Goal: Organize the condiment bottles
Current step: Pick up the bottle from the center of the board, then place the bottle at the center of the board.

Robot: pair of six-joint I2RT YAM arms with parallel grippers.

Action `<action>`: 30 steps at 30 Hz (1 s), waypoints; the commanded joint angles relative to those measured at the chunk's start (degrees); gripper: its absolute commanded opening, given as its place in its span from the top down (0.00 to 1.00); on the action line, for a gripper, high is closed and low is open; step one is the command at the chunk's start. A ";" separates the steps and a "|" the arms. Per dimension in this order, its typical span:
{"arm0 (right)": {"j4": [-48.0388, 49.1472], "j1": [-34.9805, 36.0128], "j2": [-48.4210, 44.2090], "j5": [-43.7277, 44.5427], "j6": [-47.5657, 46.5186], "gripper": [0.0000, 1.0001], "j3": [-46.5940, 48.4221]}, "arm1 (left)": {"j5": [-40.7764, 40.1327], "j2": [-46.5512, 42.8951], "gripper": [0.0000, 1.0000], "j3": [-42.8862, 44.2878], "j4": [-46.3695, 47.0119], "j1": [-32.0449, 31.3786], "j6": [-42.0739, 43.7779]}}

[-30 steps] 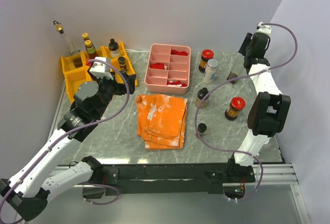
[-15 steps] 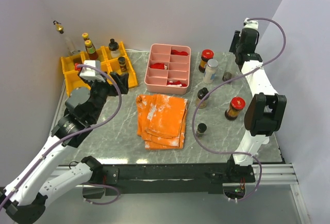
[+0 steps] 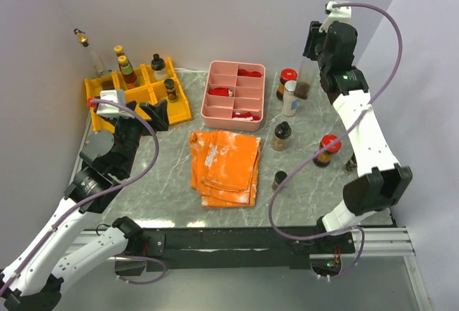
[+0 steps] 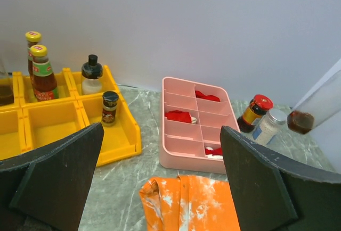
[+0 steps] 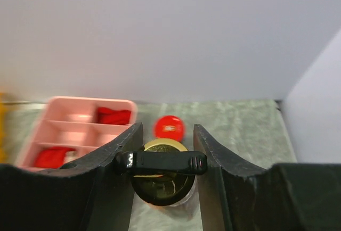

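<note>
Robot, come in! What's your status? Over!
Left tool open, empty. Right tool shut on tall clear glass bottle, dark liquid inside, tilted. Red-capped dark jar and silver-capped clear jar close beside it.

A: What do we lose around the pink tray (image 4: 194,130)?
B: Right of it, the tall clear bottle (image 4: 319,102) runs off the left wrist view, so we miss its top. In front, the orange cloth (image 4: 186,204) is cropped at the bottom edge.
A: And far left of it?
B: A brown-filled bottle (image 4: 4,92) is sliced by the edge; we cannot read any label.
</note>
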 commanded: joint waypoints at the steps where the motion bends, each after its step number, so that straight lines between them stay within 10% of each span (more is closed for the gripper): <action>1: 2.09 4.60 -7.21 -2.82 4.05 1.00 2.66 | -2.90 -1.33 0.03 -0.57 3.19 0.13 0.97; 13: 4.01 11.63 -8.97 -4.58 5.37 1.00 -2.96 | -5.45 -1.77 0.04 -1.37 4.33 0.22 2.11; 30: 12.62 42.56 1.82 -0.46 8.80 1.00 -2.10 | -6.68 -9.50 0.04 0.65 -0.40 0.57 0.09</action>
